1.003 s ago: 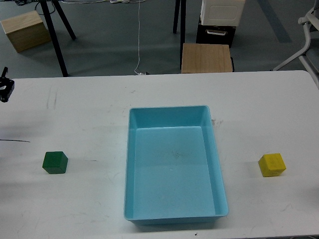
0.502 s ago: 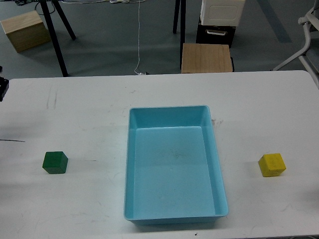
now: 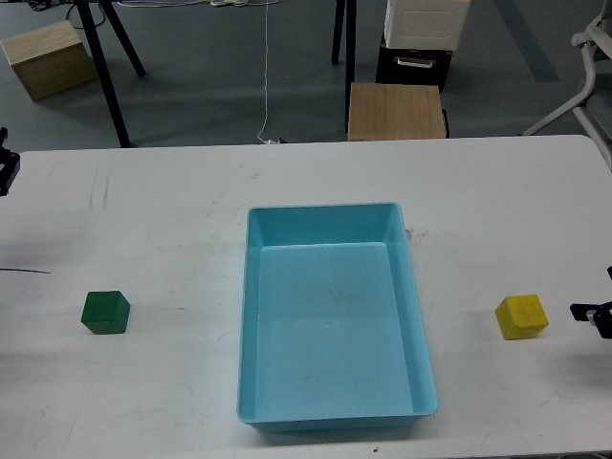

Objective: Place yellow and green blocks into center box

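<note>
Our right gripper [image 3: 595, 313] newly enters at frame edge, right of blue box [image 3: 335, 411], just beside yellow block [image 3: 522, 316]; absent a moment ago. Jaw state: cannot tell, only dark tip visible. Left gripper [image 3: 5, 170] barely visible far left of box, state unclear. Green block [image 3: 105, 312] sits left of box, untouched. Box empty. We judge yellow pickup starting.

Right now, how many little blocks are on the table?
2. The green block sits on the white table left of the blue box; the yellow block sits to its right. None hidden that I can see.
</note>
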